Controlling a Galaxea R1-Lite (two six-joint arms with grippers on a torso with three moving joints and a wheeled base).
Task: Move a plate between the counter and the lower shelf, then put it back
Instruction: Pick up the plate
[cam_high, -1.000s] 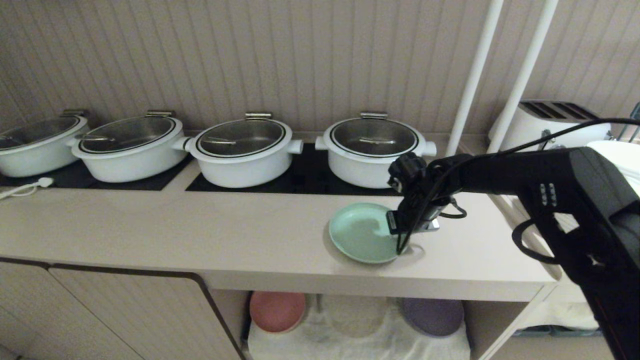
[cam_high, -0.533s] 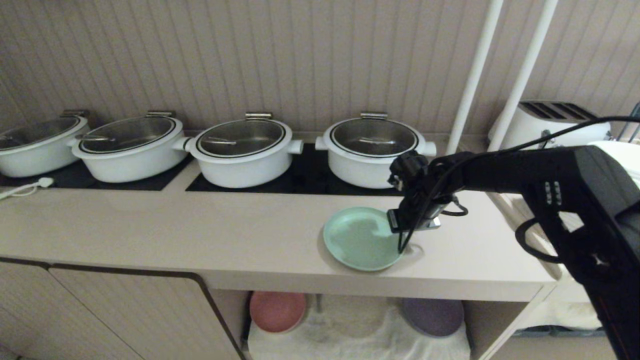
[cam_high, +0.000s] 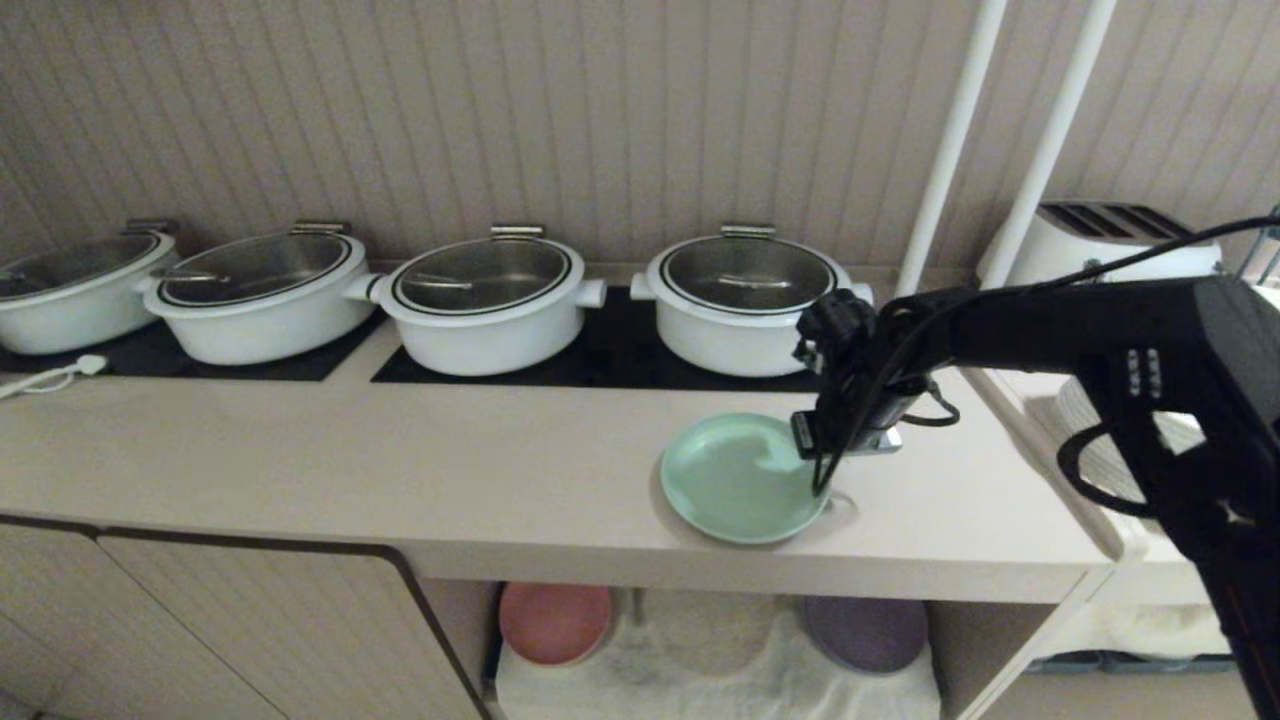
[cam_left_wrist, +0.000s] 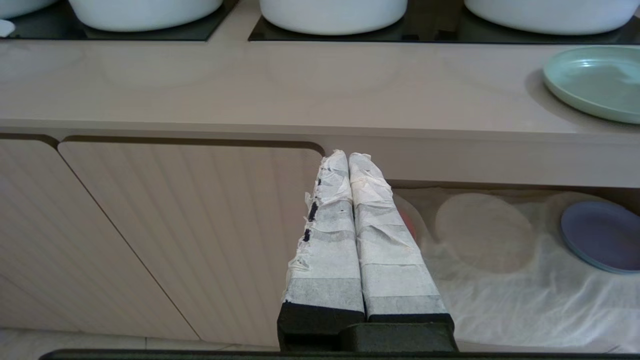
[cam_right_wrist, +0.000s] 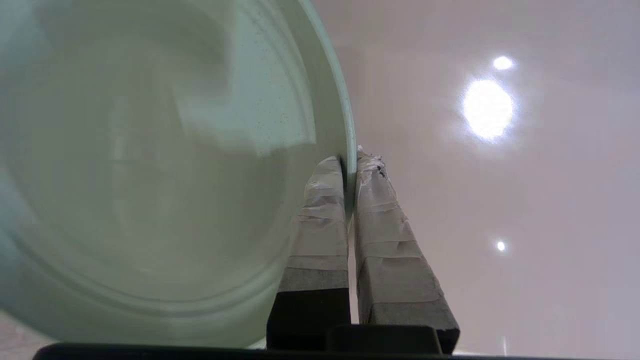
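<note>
Nearest first: left tool (cam_left_wrist: 350, 165), taped fingers pressed together on nothing, parked low in front of the ribbed cabinet door (cam_left_wrist: 165, 235). No part in this step.

Lower shelf (cam_high: 720, 670) — white cloth over the floor. Pink plate (cam_high: 556, 622) at one end, purple plate (cam_high: 866, 632) at the other, an open round dimple between them. Judgement: any descent aimed off that gap risks landing the load on a neighbour, and the wrinkled cloth could drag and bunch under a sliding rim.

Surface (cam_high: 400, 470) — mint-green plate (cam_high: 738, 478) sits close to the front edge. Right tool (cam_high: 826, 472) is clamped on the plate's rim at its right side; the right wrist view shows one taped finger (cam_right_wrist: 320, 220) inside the rim, the other outside, rim pinched thin between them.

Main risk, as I read it: the hold is on one edge only, and shallow. Lifted from there, the plate's weight hangs far from the pinch, so it may tip or slip out through the tape. Second risk: passing down past the thick front edge, the free side could strike the lip.

Farther back, white pot (cam_high: 752, 305) stands just behind the arm; a high swing could clip it.
</note>
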